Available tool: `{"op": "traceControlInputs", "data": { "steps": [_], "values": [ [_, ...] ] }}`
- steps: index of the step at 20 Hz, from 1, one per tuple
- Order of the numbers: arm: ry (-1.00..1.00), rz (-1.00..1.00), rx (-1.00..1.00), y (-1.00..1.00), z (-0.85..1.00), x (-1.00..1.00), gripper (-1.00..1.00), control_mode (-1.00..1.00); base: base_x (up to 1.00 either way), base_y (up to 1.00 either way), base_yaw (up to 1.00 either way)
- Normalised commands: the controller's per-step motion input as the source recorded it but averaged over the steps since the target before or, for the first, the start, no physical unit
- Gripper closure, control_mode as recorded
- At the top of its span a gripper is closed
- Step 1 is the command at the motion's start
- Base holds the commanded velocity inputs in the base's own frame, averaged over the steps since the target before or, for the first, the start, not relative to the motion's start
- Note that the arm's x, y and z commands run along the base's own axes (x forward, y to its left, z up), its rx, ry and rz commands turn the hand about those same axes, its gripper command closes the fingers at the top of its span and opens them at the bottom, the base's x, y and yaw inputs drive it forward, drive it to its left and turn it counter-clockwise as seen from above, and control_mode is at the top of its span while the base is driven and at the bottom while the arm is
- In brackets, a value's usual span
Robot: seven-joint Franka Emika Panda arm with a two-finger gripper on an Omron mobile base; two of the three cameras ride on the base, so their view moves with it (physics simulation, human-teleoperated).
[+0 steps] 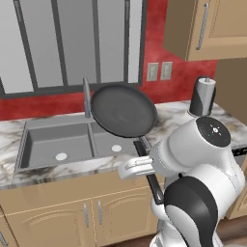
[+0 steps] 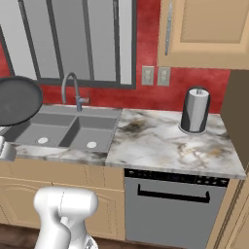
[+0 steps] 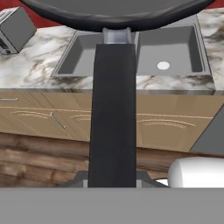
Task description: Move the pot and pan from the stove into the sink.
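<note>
My gripper [image 1: 144, 163] is shut on the long black handle [image 3: 113, 113] of the pan [image 1: 123, 110]. The pan is a shallow dark round frying pan, held tilted in the air with its inside facing the camera. It hangs in front of the middle of the sink. In the right base view the pan [image 2: 17, 99] sits at the left edge, above the sink [image 2: 63, 127]. The sink [image 1: 53, 144] is a grey double basin, and both basins look empty. In the hand view the handle runs up the middle to the pan's rim [image 3: 113, 11]. The pot and the stove are out of view.
A curved faucet [image 2: 73, 90] stands behind the sink. A paper towel holder [image 2: 195, 111] stands on the marbled counter [image 2: 160, 141] to the right, above a dishwasher [image 2: 172, 204]. A toaster [image 3: 15, 28] sits left of the sink. Wooden cabinets run below the counter.
</note>
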Motion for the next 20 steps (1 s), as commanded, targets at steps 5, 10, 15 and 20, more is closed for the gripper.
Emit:
{"op": "traceControlInputs", "data": {
  "steps": [5, 10, 15, 20],
  "values": [
    [0.00, 0.00, 0.00, 0.00, 0.00, 0.00, 1.00, 1.00, 0.00, 0.00, 0.00],
    [0.00, 0.00, 0.00, -0.02, 0.00, 0.07, 1.00, -1.00, 0.00, 0.00, 0.00],
    [0.00, 0.00, 0.00, -0.18, -0.07, 0.51, 1.00, -1.00, 0.00, 0.00, 0.00],
    [0.00, 0.00, 0.01, -0.31, -0.06, 0.53, 1.00, -1.00, 0.00, 0.00, 0.00]
  ]
}}
